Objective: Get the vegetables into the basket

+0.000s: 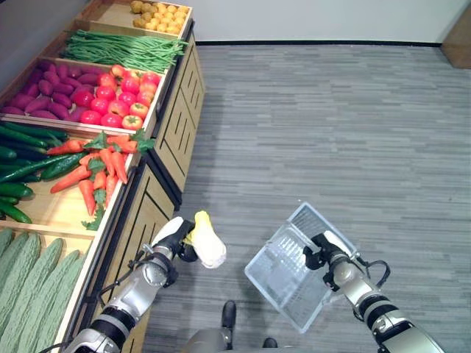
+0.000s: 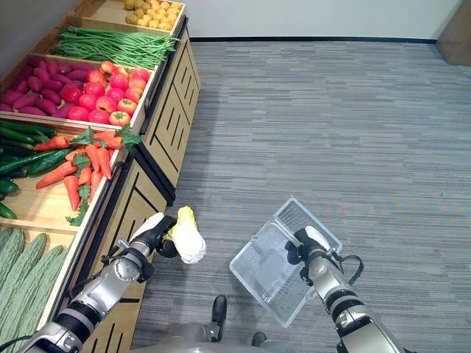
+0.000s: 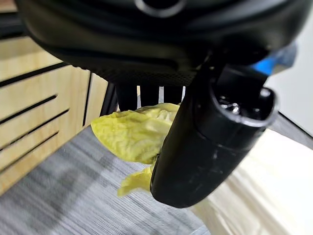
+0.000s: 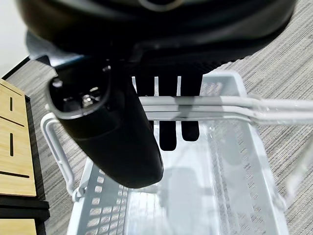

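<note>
— Grey plank flooring [image 1: 316, 132] runs across the room, with a wooden produce stand [image 1: 165, 140] along the robot's left. Report the left hand first.

— Left hand [image 1: 175, 237] is out in front of the stand's lower cabinet, above the floor. Fingers and thumb are curled round a pale yellow-green leafy cabbage [image 1: 207, 241]; the left wrist view confirms the thumb [image 3: 205, 142] pressed against the leaves [image 3: 134, 134] with the fingers behind them. The vegetable is clear of the stand and touching nothing but the hand.

— And the right hand?

— Right hand [image 1: 321, 251] is closed over the plastic handle [image 4: 205, 105] of a clear plastic basket [image 1: 283, 268]. In the right wrist view the fingers [image 4: 168, 132] hook over the handle and the thumb sits beside them. The basket hangs tilted, its open side turned towards the left hand.

— Position of cabbage against basket?

— Near, but apart: the cabbage is to the basket's left, with bare floor between them. It is not inside.

— Stock on the stand?

— Working outward from the hand: pale green gourds [image 1: 33, 283], carrots [image 1: 99, 165], cucumbers [image 1: 22, 158], tomatoes [image 1: 121, 95], purple sweet potatoes [image 1: 48, 88], green beans [image 1: 125, 50], and small yellow produce [image 1: 162, 16] in the farthest tray.
</note>
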